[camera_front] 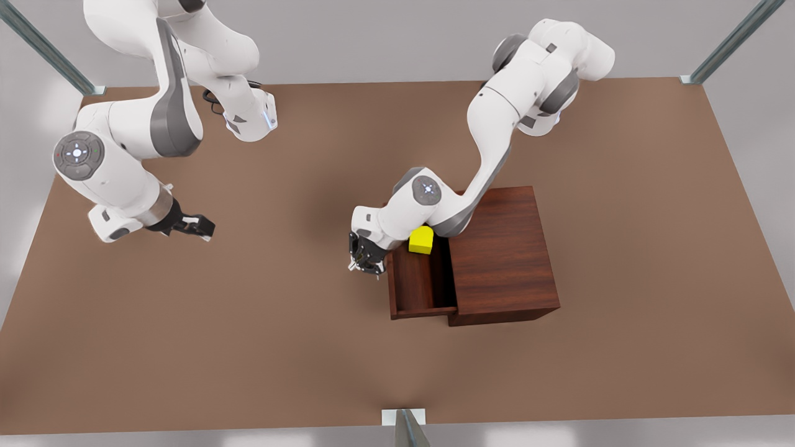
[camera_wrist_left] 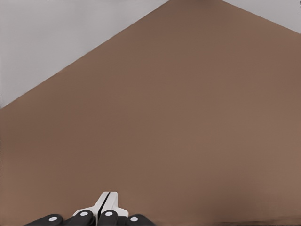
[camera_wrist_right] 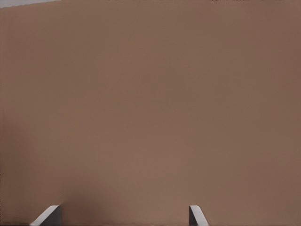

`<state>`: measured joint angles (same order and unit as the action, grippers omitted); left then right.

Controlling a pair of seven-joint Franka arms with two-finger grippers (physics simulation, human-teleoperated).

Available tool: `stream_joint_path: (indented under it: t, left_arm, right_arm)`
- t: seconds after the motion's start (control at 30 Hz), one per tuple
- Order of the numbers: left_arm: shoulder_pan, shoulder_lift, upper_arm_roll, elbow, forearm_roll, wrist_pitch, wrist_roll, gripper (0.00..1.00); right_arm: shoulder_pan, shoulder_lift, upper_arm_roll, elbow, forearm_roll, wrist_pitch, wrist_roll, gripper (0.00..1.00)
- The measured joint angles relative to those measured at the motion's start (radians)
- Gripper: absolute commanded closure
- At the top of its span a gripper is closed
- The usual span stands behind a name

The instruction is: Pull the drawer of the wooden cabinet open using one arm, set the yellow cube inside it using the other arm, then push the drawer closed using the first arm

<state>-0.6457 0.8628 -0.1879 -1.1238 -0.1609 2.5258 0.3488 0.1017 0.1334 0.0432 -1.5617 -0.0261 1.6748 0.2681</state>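
The wooden cabinet (camera_front: 503, 248) stands on the table at the front view's right. Its drawer (camera_front: 419, 285) is pulled out toward the front view's left. The yellow cube (camera_front: 422, 241) lies inside the drawer at its far end, partly covered by the arm above it. My right gripper (camera_front: 366, 261) (camera_wrist_right: 124, 209) hangs open just outside the drawer's front panel, pointing down at the table with nothing between its fingers. The drawer's handle is hidden behind it. My left gripper (camera_front: 205, 228) (camera_wrist_left: 108, 195) is shut and empty, low over the table far to the front view's left.
The brown table (camera_front: 279, 347) stretches wide around the cabinet. Metal frame posts (camera_front: 407, 428) stand at its front edge and back corners. The left arm's base and elbow fill the back left corner.
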Motion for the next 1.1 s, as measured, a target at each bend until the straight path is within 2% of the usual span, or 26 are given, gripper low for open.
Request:
stream_joint_path:
  t: [0.53, 1.1]
  left_arm:
    - [0.003, -0.002, 0.048, -0.006, 0.100, -0.159, 0.273, 0.79]
    - [0.059, -0.028, 0.082, -0.020, 0.145, -0.283, 0.393, 0.79]
  right_arm:
    - [-0.003, -0.002, 0.051, 0.026, -0.002, 0.018, -0.127, 0.00]
    - [-0.003, 0.009, 0.053, 0.039, -0.002, 0.009, -0.153, 0.00]
